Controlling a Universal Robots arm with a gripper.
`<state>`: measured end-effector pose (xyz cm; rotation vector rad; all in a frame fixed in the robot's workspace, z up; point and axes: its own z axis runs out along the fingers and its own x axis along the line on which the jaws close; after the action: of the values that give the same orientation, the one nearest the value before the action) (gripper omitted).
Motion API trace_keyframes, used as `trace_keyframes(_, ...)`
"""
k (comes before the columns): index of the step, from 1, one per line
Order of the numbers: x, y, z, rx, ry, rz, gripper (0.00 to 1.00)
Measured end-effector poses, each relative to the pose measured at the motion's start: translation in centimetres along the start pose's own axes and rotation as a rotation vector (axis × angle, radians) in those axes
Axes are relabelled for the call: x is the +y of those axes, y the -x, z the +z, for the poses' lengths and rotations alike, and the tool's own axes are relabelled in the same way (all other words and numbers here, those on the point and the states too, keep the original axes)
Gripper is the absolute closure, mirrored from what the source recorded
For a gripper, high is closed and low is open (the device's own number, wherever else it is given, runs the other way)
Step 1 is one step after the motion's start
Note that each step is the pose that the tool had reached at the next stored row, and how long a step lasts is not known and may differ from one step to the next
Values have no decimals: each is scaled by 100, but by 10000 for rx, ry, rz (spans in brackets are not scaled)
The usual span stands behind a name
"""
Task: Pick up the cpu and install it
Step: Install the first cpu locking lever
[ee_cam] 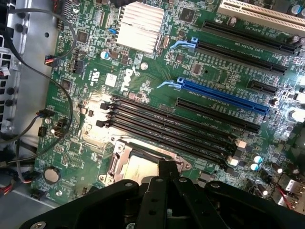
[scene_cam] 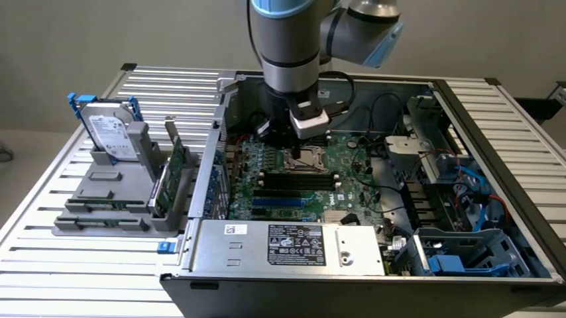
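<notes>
Wrist view, nearest first: the black gripper (ee_cam: 167, 179) has its jaws clenched together, pointing down at the cpu (ee_cam: 138, 169), whose pale silver top lies flat inside the metal-framed socket (ee_cam: 119, 162) right at the fingertips; whether they touch it cannot be told. Beyond the socket run four black memory slots (ee_cam: 171, 126), then a blue expansion slot (ee_cam: 224, 95) and a finned heatsink (ee_cam: 138, 31). Exterior view shows the arm (scene_cam: 287, 59) reaching into the open computer case (scene_cam: 495, 152), with a hard drive (scene_cam: 111, 136) standing well apart on the slatted table (scene_cam: 53, 199).
</notes>
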<state>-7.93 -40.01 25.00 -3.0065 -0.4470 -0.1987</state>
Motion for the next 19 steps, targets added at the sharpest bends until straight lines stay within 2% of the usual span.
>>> trace_keyframes(9, 2, 44, -7, -106, -31, 15, 89)
trace_keyframes(19, -10, 114, 56, -115, -32, 15, 89)
